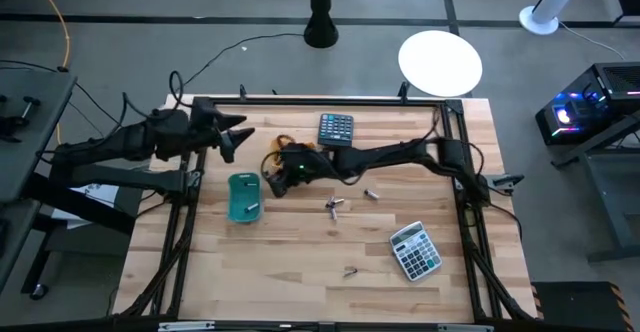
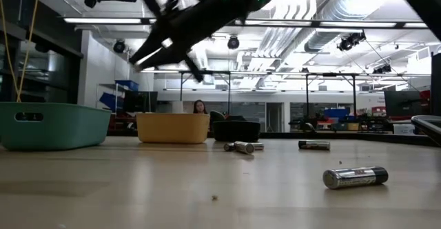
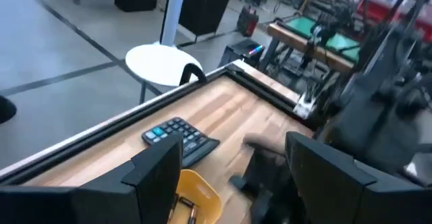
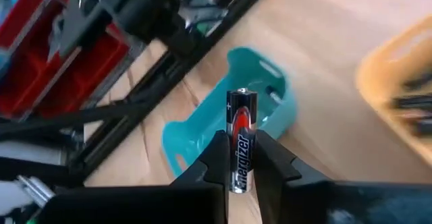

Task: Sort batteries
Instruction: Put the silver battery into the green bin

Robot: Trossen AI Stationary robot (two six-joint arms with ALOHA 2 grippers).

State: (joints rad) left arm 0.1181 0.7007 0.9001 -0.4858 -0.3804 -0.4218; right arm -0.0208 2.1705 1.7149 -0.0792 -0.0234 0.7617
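Right gripper (image 4: 241, 158) clasps a smooth cylindrical battery (image 4: 241, 140), seemingly above the glossy teal bin (image 4: 196, 140).

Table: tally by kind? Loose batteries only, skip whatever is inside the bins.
Calculators: 2
Bins: 2, teal bin and yellow bin
Loose batteries on the table: 5, counting the middle cluster as 3
Battery in the right hand: 1
Total: 10

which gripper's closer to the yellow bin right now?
Right. The right gripper, shut on a battery, hangs at the yellow bin's near edge, toward the teal bin. The left gripper, open, sits off to the bin's left, apart from it.
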